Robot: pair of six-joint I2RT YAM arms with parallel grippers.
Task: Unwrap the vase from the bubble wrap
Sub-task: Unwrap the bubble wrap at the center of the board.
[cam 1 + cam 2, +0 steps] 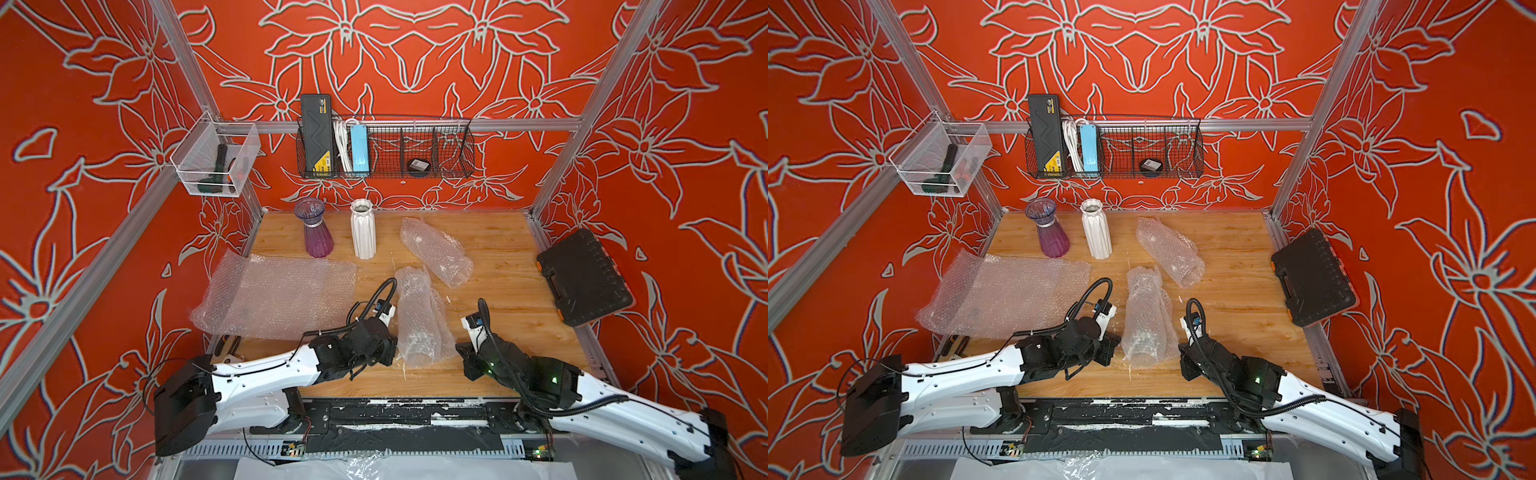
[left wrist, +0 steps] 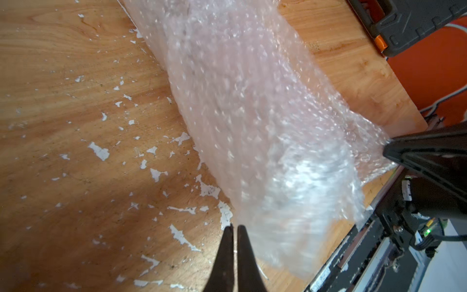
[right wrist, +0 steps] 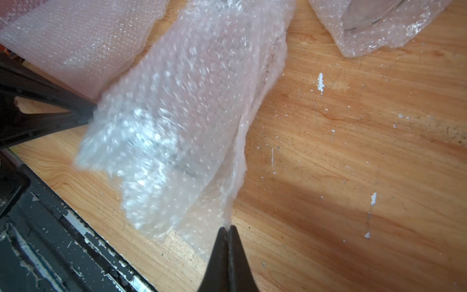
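Note:
A bundle of bubble wrap (image 1: 417, 320) (image 1: 1146, 320) lies on the wooden table (image 1: 519, 291) between my two grippers. The vase inside is hidden except for a faint dark shape near the front end. My left gripper (image 1: 395, 356) (image 2: 235, 226) has its jaws closed to a slit at the bundle's (image 2: 252, 113) left edge. My right gripper (image 1: 458, 347) (image 3: 228, 226) is shut on a thin flap of the wrap (image 3: 182, 113) at the right edge. The bundle looks blurred in both wrist views.
A second wrapped bundle (image 1: 436, 251) lies behind. A flat bubble wrap sheet (image 1: 278, 295) covers the table's left side. A purple glass vase (image 1: 316, 232) and a white ribbed vase (image 1: 363, 235) stand bare at the back. A black tool case (image 1: 584, 276) leans at the right edge.

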